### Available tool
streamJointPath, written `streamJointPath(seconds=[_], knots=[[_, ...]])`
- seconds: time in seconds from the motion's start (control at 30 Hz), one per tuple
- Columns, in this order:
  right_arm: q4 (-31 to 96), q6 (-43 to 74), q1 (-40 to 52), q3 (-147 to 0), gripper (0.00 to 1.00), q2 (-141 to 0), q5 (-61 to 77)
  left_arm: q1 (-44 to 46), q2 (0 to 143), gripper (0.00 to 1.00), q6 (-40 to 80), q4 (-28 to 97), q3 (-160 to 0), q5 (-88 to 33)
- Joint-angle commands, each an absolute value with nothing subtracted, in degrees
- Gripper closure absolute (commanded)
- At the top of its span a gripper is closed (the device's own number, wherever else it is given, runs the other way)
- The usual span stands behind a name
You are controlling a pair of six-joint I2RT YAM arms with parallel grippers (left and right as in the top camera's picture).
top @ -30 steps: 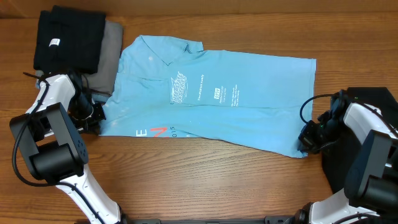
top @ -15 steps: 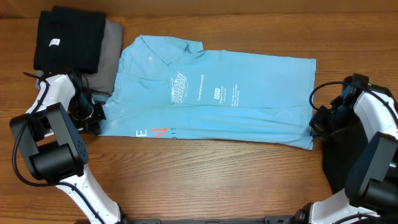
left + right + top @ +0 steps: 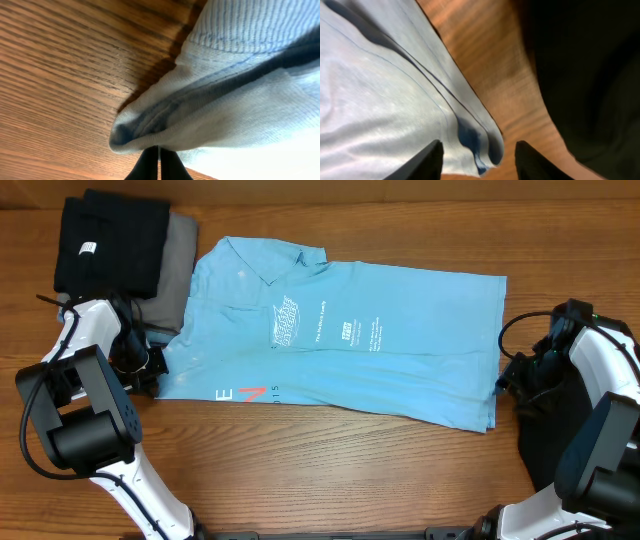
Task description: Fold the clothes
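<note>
The light blue T-shirt (image 3: 340, 340) lies folded lengthwise across the middle of the table, print side up. My left gripper (image 3: 150, 375) is at its lower left corner. In the left wrist view the two fingers (image 3: 159, 162) are pressed together, with a bunched fold of the shirt's edge (image 3: 150, 135) at their tips. My right gripper (image 3: 505, 380) is at the shirt's right end and stands open. In the right wrist view the hem (image 3: 470, 130) lies loose between the spread fingers of the right gripper (image 3: 480, 160).
A folded black garment (image 3: 110, 242) rests on a grey one (image 3: 178, 275) at the back left. More black cloth (image 3: 560, 450) lies under my right arm at the right edge, dark in the right wrist view too (image 3: 590, 75). Bare wood (image 3: 350, 470) runs along the front.
My right gripper moved toward the back and right with the shirt's corner, then opened and let it go. The hem slumped back. The left arm has not moved.
</note>
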State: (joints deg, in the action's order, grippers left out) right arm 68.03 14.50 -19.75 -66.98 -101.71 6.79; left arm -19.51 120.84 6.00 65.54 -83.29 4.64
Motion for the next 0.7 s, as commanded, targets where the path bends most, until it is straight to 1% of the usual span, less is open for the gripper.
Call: streamJointPath(seconds=[0.0,0.07,0.2,0.23,0.27,0.3,0.4,0.57,0.63,0.67], knots=[[69.84,14.98,-19.9,-67.83,0.59,-101.78,7.6,-20.34,121.58,0.95,6.44,65.58,-83.31,8.32],[71.44,14.98,-19.9,-66.89,0.6,-101.78,9.34,-20.34,121.58,0.96,6.44,65.78,-83.37,8.32],[70.72,15.05,-19.9,-62.74,0.59,-101.78,11.22,-20.34,121.58,0.95,6.44,65.76,-83.37,8.32],[69.47,15.05,-19.9,-61.25,0.56,-101.78,12.51,-20.34,121.58,0.95,6.44,65.76,-83.37,8.32],[68.14,15.05,-19.9,-59.96,0.5,-101.78,14.17,-20.34,121.58,0.96,6.44,65.73,-83.37,8.32],[67.02,15.05,-19.9,-58.94,0.46,-101.78,15.51,-20.34,121.58,0.95,6.44,65.71,-83.37,8.32],[63.2,16.4,-19.9,-55.81,0.47,-101.78,18.13,-20.34,121.58,0.95,6.44,65.73,-83.37,8.32],[59.94,18.0,-20.05,-55.4,0.83,-101.75,18.13,-20.34,121.58,0.96,6.44,65.73,-83.37,8.36],[59.9,18.52,-20.36,-56.53,0.92,-101.75,18.15,-20.34,121.58,0.96,6.44,65.71,-83.37,8.38],[60.05,18.48,-20.4,-57.28,0.94,-101.75,18.06,-20.34,121.58,0.96,6.44,65.73,-83.4,8.47]])
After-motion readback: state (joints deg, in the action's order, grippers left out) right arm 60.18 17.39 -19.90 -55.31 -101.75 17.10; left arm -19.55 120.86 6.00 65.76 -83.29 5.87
